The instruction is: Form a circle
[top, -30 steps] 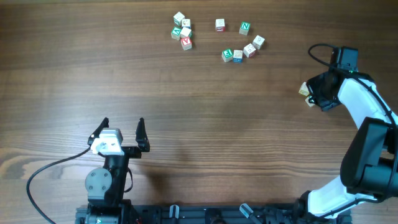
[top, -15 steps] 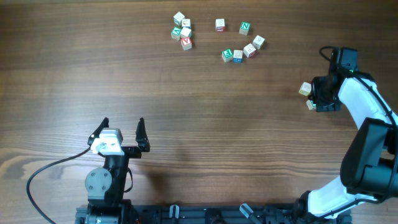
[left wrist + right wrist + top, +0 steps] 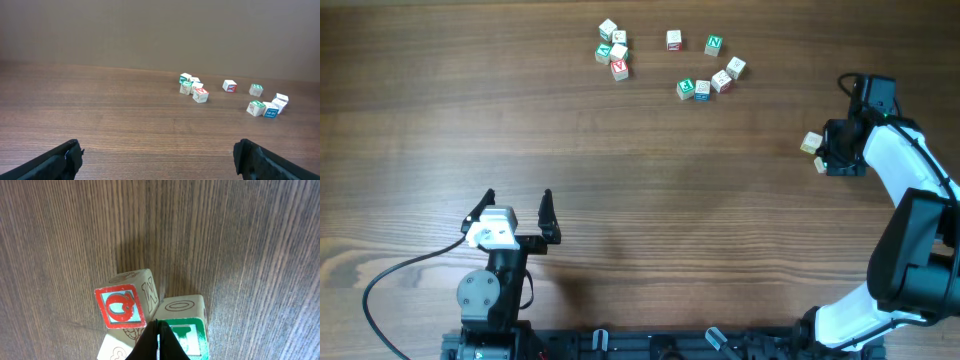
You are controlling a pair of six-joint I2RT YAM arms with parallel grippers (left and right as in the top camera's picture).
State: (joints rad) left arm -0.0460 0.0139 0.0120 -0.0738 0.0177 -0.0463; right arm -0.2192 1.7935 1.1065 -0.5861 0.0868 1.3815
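- Nearby, at left: left pincer (image 3: 516,202) spread wide, empty, above tabletop (image 3: 650,190).
- Midway, at right: right pincer (image 3: 158,332) clenched, empty, tips over seam between red Q block (image 3: 120,307) and green block (image 3: 187,327).
- Farthest: other blocks (image 3: 702,89) in two loose clusters.

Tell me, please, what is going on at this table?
The robot is gathering letter blocks into a circle. The right gripper, shut, has its tip against a few stray blocks on the right side of the table. It seems to nudge them rather than hold one. Most blocks lie farther away as a clump and an arc, which make no closed circle yet. The left gripper hangs open at the near edge, touching nothing.
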